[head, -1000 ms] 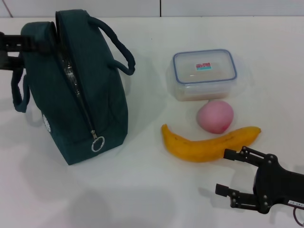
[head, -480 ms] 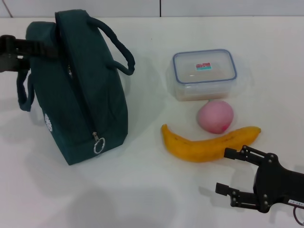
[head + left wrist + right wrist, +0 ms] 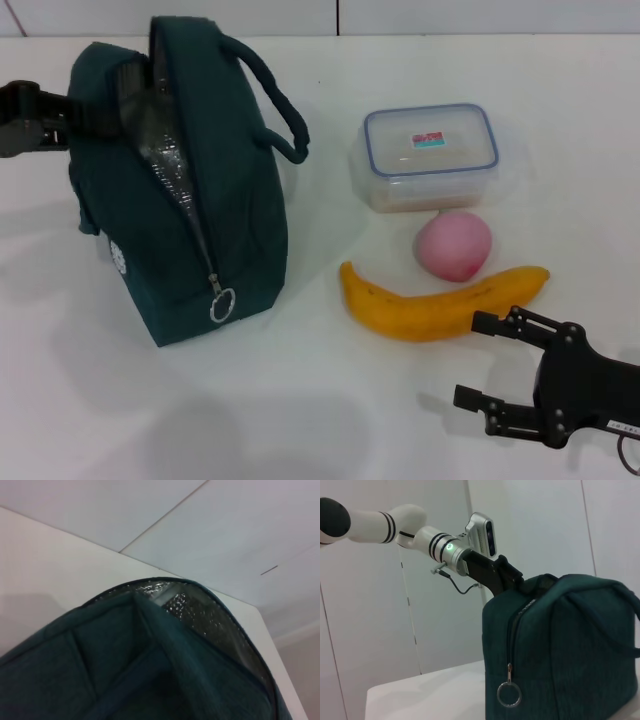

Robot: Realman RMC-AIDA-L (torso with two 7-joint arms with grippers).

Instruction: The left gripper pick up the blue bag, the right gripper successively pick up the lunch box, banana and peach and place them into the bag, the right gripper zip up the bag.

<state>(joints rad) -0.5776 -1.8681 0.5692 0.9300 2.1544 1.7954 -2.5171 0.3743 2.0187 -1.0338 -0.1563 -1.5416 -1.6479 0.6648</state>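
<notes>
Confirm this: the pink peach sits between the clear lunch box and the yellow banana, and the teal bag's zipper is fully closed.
Not quite. The round pink peach does sit between the clear blue-rimmed plastic lunch box and the long yellow banana, but the dark teal fabric bag is unzipped, its foil lining showing in the head view.

Blk 2-finger right hand, silver wrist.

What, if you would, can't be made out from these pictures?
- Left tool: head view, its tips hidden behind the blue bag; the grip can't be seen.
- Bag interior: left wrist view, dark below the foil lining.
- Right tool: wrist cut off by the head view's edge.
</notes>
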